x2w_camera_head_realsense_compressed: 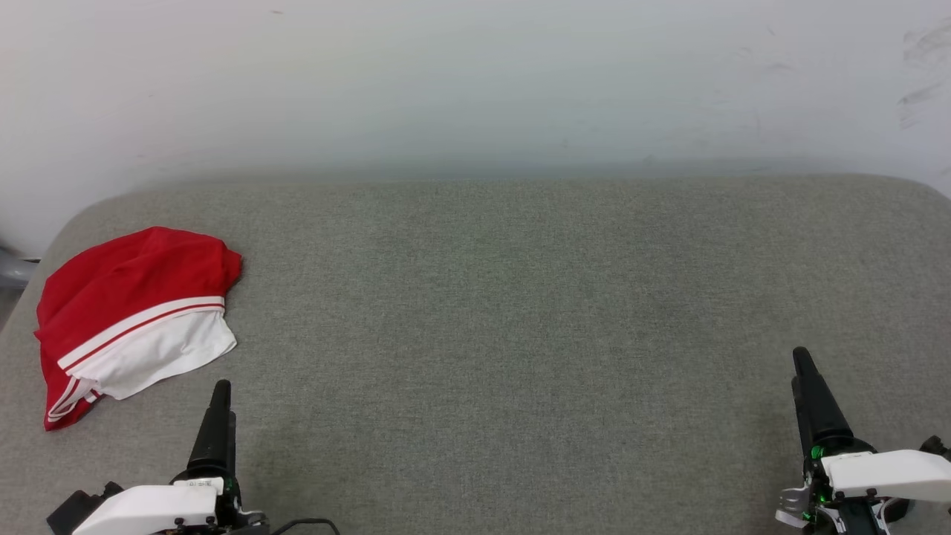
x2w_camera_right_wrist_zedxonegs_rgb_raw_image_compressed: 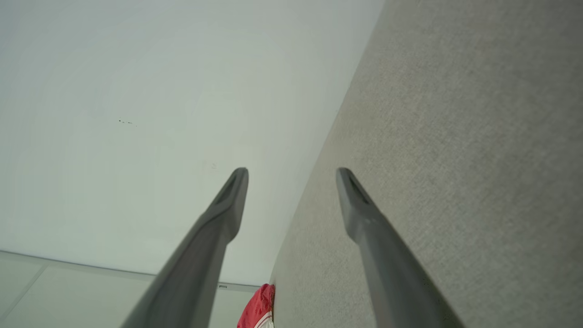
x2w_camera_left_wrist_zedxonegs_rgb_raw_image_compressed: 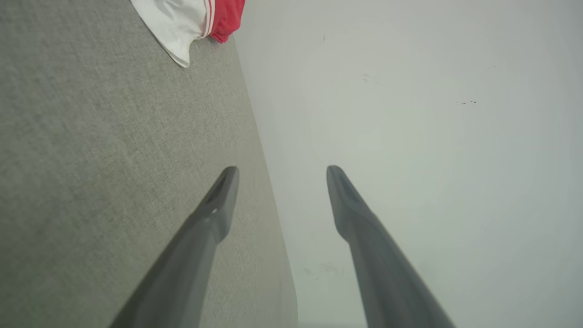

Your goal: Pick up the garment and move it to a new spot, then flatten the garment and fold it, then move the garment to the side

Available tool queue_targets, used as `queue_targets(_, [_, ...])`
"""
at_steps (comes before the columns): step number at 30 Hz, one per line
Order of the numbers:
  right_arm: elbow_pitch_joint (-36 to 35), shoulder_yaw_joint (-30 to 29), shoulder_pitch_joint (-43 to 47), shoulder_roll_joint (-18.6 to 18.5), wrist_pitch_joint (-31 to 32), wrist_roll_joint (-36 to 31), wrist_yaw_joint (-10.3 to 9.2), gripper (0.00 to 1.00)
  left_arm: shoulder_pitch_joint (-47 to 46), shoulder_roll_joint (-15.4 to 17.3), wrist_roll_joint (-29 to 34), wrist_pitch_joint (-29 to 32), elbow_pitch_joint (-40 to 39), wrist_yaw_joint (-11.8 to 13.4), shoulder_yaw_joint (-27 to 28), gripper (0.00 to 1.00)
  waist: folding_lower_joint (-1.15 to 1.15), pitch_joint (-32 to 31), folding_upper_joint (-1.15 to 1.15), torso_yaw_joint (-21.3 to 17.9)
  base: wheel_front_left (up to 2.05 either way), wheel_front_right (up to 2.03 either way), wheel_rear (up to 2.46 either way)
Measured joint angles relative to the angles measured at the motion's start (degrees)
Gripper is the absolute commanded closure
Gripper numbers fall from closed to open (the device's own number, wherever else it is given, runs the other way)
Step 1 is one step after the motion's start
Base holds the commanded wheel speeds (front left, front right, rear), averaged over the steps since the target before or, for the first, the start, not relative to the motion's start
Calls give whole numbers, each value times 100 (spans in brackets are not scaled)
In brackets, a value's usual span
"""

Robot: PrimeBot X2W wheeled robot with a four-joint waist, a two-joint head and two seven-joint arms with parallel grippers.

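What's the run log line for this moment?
garment: soft red shirt with white striped-trim sleeve, bunched at left end of grey fabric surface | left gripper: open, empty, near shirt | right gripper: open, empty, right side

The garment [x2w_camera_head_realsense_compressed: 130,297] lies bunched in a loose heap at the left end of the grey counter [x2w_camera_head_realsense_compressed: 520,334], near its rounded far corner: red cloth uppermost, a white sleeve spread toward the near side, white-and-red striped trim along the seam

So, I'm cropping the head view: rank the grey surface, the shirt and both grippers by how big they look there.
grey surface: largest
shirt: next
left gripper and right gripper: smallest, look alike, so unranked
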Motion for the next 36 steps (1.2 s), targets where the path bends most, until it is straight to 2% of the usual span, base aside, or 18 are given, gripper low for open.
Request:
queue_targets(8, [-516, -8, -2, 0, -186, -1225, 0, 0, 15, -1, 758, -176, -338, 0, 255, 0, 0, 8, 0, -8, 0, 0, 0])
queue_targets(14, [-954, 119, -3, 0, -303, -2458, 1, 0, 16, 1, 1397, -314, -651, 0, 400, 0, 0, 13, 0, -8, 0, 0, 0])
queue_targets(27, [-1549, 236, -2, 4, -557, -4448, 0, 0, 167, 1, 3245, -566, -1696, 43, -140, 0, 0, 47, 0, -31, 0, 0, 0])
queue_targets(36, [-1624, 203, 22, 3, -708, -5398, 1, 0, 272, 10, 4726, -716, -2015, 316, -787, 0, 0, 68, 0, -48, 0, 0, 0])
